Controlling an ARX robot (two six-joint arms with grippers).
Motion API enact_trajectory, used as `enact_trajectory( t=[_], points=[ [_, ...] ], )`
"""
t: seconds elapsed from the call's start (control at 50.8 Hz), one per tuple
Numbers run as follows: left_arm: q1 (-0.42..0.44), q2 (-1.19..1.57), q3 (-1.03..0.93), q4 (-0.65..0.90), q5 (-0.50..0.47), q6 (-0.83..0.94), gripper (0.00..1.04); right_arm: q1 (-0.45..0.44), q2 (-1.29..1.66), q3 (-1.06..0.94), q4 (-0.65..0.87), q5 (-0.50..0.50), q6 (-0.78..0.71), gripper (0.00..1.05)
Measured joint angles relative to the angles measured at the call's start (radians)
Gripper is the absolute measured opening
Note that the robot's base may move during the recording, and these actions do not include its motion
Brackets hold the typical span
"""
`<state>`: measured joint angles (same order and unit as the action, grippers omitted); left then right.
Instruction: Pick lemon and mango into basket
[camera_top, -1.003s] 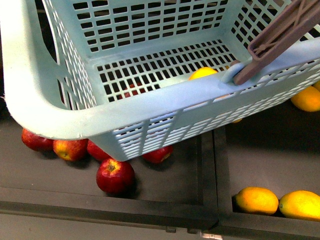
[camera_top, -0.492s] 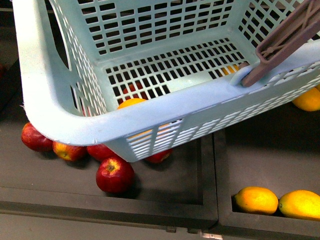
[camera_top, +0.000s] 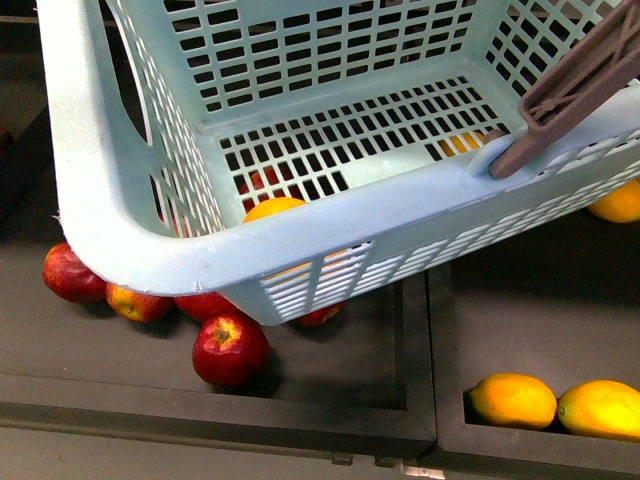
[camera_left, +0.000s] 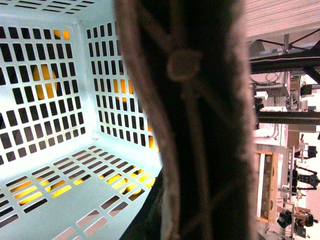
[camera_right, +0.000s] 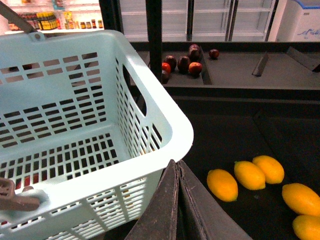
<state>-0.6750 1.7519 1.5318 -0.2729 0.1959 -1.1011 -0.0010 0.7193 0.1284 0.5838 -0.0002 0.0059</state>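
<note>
Right wrist view: one basket (camera_right: 165, 125); five yellow fruits (camera_right: 222, 184) at 4 o'clock; right gripper (camera_right: 176, 167) fingers together, empty. Left gripper: cannot tell.

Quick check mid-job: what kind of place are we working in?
Probably a grocery shop or a mock-up: dark produce trays of loose red apples, a pale teal slotted plastic shopping basket, glass-door fridges behind.

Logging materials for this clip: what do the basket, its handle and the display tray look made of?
The basket: likely moulded plastic, pale teal, smooth with slight sheen, slotted grid walls. Its handle: brown plastic, matte, ribbed. The display tray: dark, matte; material unclear.
</note>
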Motion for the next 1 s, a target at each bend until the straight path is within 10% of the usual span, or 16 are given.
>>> enact_trajectory(
  t=[0.236, 0.846, 1.003],
  points=[
    [0.0, 0.0, 0.0, 0.0, -0.005, 0.001, 0.05, 0.0, -0.096, -0.045, -0.053, 0.0, 0.0, 0.02],
    [-0.001, 0.0, 0.0, 0.0, -0.005, 0.0, 0.05, 0.0, -0.119, -0.055, -0.062, 0.004, 0.0, 0.96],
    [-0.011, 0.0, 0.0, 0.0, 0.018, -0.003, 0.05, 0.0, -0.12, -0.055, -0.062, 0.003, -0.001, 0.96]
  ],
)
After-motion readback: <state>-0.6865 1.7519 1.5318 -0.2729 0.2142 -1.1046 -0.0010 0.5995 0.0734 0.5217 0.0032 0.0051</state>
